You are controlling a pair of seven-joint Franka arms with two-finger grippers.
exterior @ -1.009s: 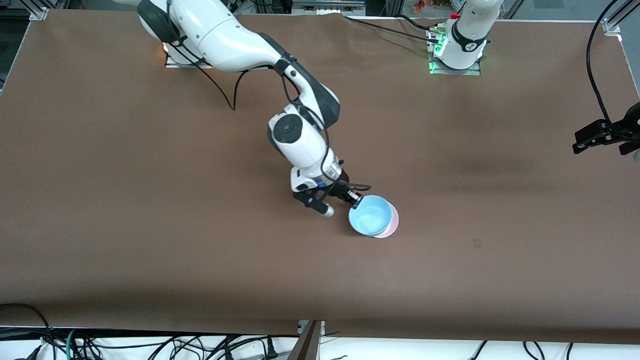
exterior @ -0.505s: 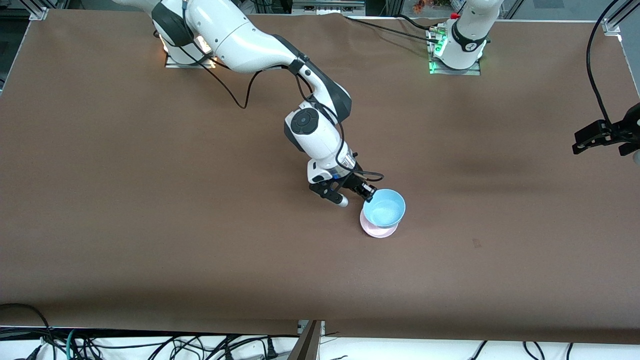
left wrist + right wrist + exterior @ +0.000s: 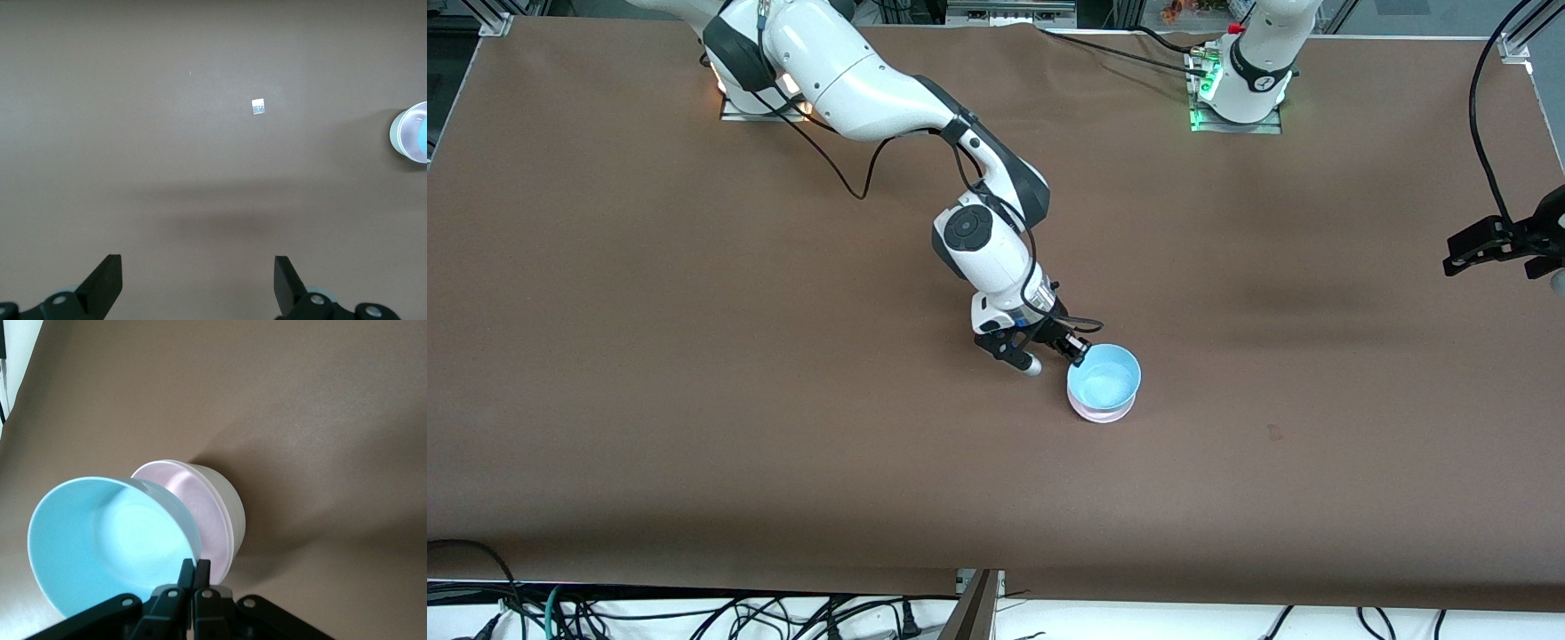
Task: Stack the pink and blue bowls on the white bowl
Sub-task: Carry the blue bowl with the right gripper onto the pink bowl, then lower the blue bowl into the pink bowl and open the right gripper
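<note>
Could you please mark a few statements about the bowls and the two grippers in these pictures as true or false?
1. The right gripper grips the blue bowl by its rim. True.
2. The pink bowl sits inside the white bowl. True.
3. The blue bowl is nested flat in the pink bowl. False: it is tilted, held above it.
4. The left gripper holds a bowl. False: it is open, holding nothing.

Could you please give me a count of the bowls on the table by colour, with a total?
Blue bowl, held in the right gripper over the stack: 1
Pink bowl, nested in the white one: 1
White bowl, at the bottom: 1
Total: 3
</note>
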